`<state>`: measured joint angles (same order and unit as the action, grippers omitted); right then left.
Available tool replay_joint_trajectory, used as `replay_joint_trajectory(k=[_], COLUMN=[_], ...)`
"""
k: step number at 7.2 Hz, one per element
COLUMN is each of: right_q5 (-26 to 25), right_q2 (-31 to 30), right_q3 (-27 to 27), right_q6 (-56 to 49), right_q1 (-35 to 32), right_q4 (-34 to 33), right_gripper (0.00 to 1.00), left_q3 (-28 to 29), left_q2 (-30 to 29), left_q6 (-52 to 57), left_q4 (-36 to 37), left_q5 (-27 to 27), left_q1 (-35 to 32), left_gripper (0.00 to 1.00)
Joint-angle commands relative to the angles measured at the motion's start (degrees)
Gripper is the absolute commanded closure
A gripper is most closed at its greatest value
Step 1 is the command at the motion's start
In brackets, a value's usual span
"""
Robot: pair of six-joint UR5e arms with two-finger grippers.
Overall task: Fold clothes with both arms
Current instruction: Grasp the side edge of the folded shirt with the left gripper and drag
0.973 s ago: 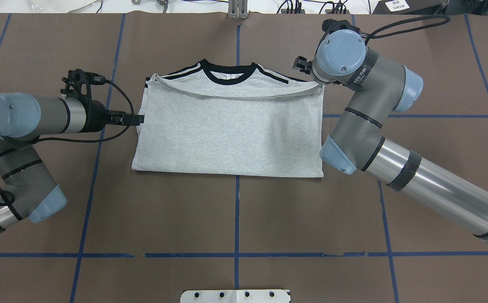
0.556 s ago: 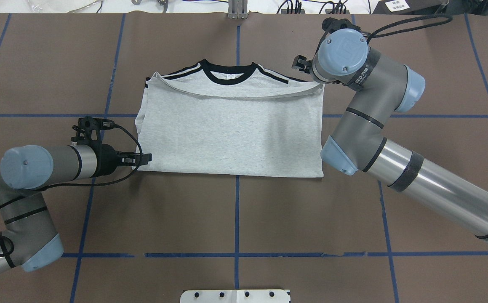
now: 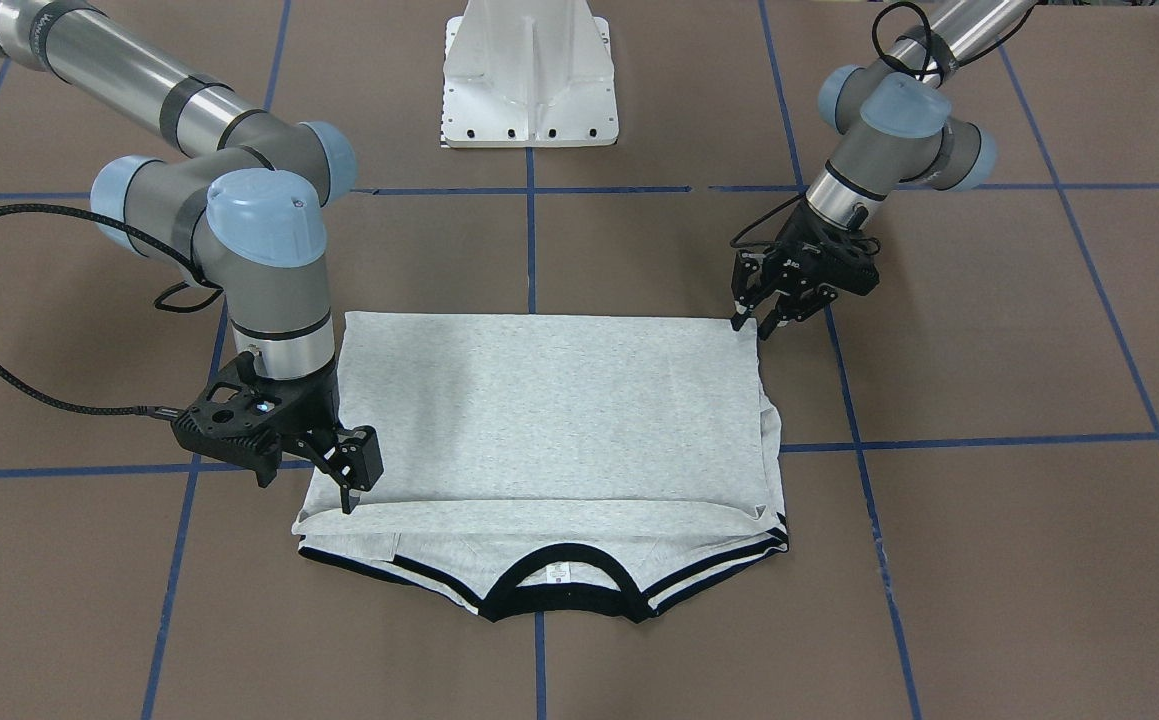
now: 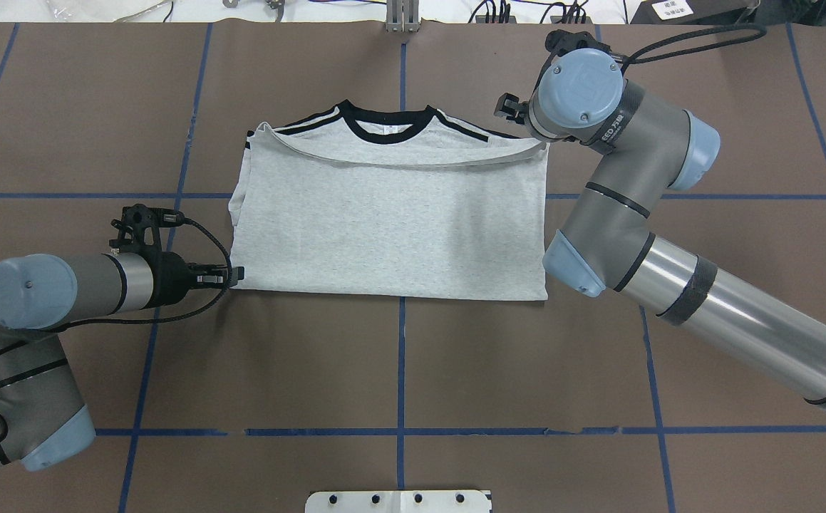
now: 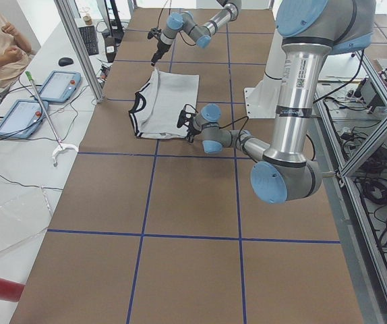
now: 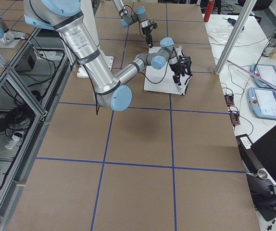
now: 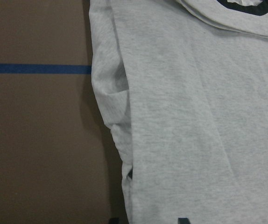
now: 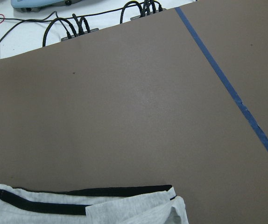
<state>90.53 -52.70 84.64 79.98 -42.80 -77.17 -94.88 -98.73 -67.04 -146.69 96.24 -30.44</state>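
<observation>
- Lying flat on the brown paper-covered counter (image 4: 398, 370) with blue tape grid lines: light heather-grey T-shirt with black collar and black-striped shoulder trim (image 4: 391, 221), bottom half folded up over the top, collar at the far edge from the robot.
- Readable text: partial "EED" plus characters I can't make out on the right arm's wrist band; small white neck label inside the collar, too small to read.
- Left arm (image 4: 63, 292): silver-grey with light-blue joint caps, forearm low and roughly level, pointing across at the shirt's near left corner.
- Left gripper (image 3: 754, 322), black two-finger: fingers (image 3: 739, 318) tilted down at that corner, slightly parted, tips touching or just beside the fold edge; can't tell if any fabric is pinched.
- Right arm (image 4: 669, 235): wrist vertical over the far right corner of the folded layer.
- Right gripper (image 3: 346, 495): fingers wide open, above the folded hem corner; not pinched on the cloth.
</observation>
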Motion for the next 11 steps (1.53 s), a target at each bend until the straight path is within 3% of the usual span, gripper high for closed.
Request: replay_joint_trajectory(k=[1,2,3,4,5,7,8,9,10,11], right_q5=[0.0,0.0,0.0,0.0,0.1,0.1,0.1,0.2,0.2,0.2], right_q2=[-0.1,-0.4,-0.4,-0.4,-0.7,-1.5,-1.5,-1.5,-1.5,-1.5], right_q3=[0.0,0.0,0.0,0.0,0.2,2.1,2.2,2.3,2.4,2.4], right_q6=[0.0,0.0,0.0,0.0,0.0,0.0,0.0,0.0,0.0,0.1], right_q1=[0.0,0.0,0.0,0.0,0.0,0.0,0.0,0.0,0.1,0.2], right_q4=[0.0,0.0,0.0,0.0,0.0,0.0,0.0,0.0,0.0,0.0], right_gripper=[0.00,0.00,0.00,0.00,0.00,0.00,0.00,0.00,0.00,0.00], left_q3=[0.0,0.1,0.1,0.1,0.1,-0.6,-0.7,1.4,6.1,12.8], left_q2=[0.0,0.0,-0.1,-0.1,-0.1,0.5,1.7,1.4,0.5,-4.7], left_q6=[0.0,0.0,-0.1,-0.1,-0.1,0.9,6.3,17.1,22.3,29.5], left_q4=[0.0,0.0,0.0,0.0,0.0,0.0,-0.1,0.4,0.4,0.6], left_q5=[0.0,0.0,0.0,0.0,0.0,0.4,1.4,2.0,6.2,8.1], left_q1=[0.6,0.9,1.2,1.2,1.2,0.7,-1.2,-8.6,-16.2,-23.4], left_gripper=[0.54,0.54,0.62,0.86,1.00,1.00,1.00,1.00,1.00,1.00])
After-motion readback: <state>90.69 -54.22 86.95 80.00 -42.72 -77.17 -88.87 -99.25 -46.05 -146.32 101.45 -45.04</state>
